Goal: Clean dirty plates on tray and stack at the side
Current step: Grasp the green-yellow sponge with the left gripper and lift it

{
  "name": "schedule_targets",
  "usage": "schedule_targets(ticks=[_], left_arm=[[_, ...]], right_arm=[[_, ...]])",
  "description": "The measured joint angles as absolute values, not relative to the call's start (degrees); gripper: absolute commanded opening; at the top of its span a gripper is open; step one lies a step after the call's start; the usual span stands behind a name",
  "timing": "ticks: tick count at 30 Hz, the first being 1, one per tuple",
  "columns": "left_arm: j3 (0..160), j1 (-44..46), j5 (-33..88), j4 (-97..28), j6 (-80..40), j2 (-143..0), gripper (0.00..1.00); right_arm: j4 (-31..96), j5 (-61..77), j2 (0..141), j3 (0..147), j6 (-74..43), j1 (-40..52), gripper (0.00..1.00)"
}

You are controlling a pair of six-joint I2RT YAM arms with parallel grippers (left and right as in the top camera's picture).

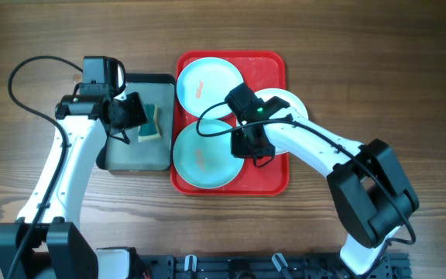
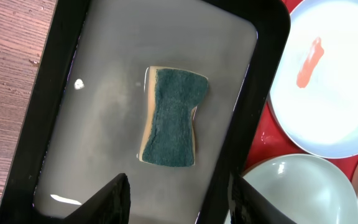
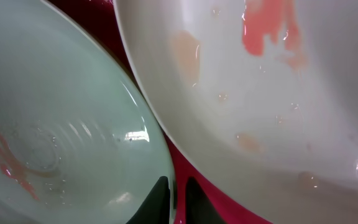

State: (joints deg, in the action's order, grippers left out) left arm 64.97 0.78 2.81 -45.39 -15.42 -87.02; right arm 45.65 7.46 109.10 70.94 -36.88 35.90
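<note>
R end effector is pinching 6 o'clock blue plate by its rim, prob. steadying it for scrubbing. L end effector, spread, is hovering over sponge.

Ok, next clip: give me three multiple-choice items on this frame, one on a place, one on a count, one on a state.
1. Where does the sponge lie? A in the dark grey tray; B on the wooden tabletop; C in a sink.
2. How many plates sit on the red tray? A two; B three; C five.
3. How is the left claw? A shut on the sponge; B shut on a plate; C open, holding nothing.
Key: 1 A, the sponge rests on the grey tray's floor. 2 B, the upper light blue plate, lower light blue plate and white plate show overhead. 3 C, its fingers stand apart with only tray floor between.
</note>
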Motion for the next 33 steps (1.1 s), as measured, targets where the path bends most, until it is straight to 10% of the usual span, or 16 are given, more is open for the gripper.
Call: schedule_targets(ticks=[33], left_arm=[[52.88, 0.78, 2.81, -22.59, -14.79, -92.38, 0.53]], right_arm=[[43.33, 7.46, 109.10, 70.70, -38.39, 35.90, 0.04]])
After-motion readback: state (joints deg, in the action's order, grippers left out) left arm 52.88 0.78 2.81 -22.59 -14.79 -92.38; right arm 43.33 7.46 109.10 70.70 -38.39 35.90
